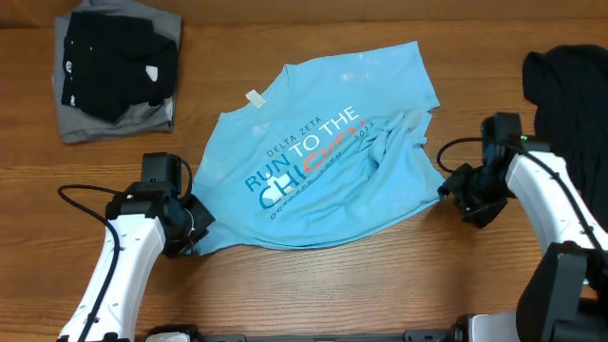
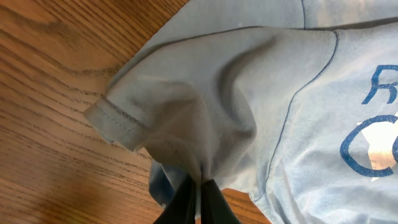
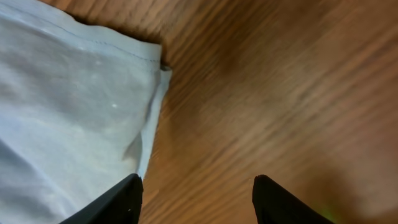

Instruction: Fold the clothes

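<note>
A light-blue T-shirt [image 1: 323, 152] with white and blue lettering lies spread and wrinkled in the middle of the table. My left gripper [image 1: 195, 228] is shut on the shirt's sleeve at its lower left corner; the wrist view shows the T-shirt's sleeve fabric [image 2: 186, 124] bunched up and pinched at the left gripper [image 2: 199, 183]. My right gripper [image 1: 454, 193] sits just off the shirt's right edge. Seen from the right wrist, the right gripper [image 3: 198, 182] stands open over bare wood, with the T-shirt's hem [image 3: 74, 112] beside its left finger.
A folded stack of black and grey garments [image 1: 116, 68] rests at the back left. Another black garment [image 1: 570, 81] lies at the back right, behind my right arm. The table is wood [image 1: 380, 275].
</note>
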Controlling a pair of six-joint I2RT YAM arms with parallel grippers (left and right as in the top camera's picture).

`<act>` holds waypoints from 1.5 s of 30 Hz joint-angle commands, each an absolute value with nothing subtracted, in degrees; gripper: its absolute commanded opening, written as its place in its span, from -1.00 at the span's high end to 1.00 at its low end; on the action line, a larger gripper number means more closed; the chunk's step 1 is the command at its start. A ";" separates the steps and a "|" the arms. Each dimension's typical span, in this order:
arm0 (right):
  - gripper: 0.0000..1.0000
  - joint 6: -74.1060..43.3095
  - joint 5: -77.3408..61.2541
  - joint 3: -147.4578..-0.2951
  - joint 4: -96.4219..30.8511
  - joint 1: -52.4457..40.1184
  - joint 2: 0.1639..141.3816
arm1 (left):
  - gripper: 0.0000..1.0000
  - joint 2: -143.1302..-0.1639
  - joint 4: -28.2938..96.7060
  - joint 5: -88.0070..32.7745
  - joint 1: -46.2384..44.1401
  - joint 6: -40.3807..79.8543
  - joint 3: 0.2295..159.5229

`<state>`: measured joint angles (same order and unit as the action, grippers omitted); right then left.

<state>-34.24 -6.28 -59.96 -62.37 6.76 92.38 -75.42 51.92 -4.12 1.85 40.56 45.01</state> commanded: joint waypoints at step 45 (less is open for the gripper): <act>0.44 -34.06 -8.84 -53.63 -44.10 6.72 103.59 | 0.85 -75.64 52.34 -4.08 1.83 40.66 44.62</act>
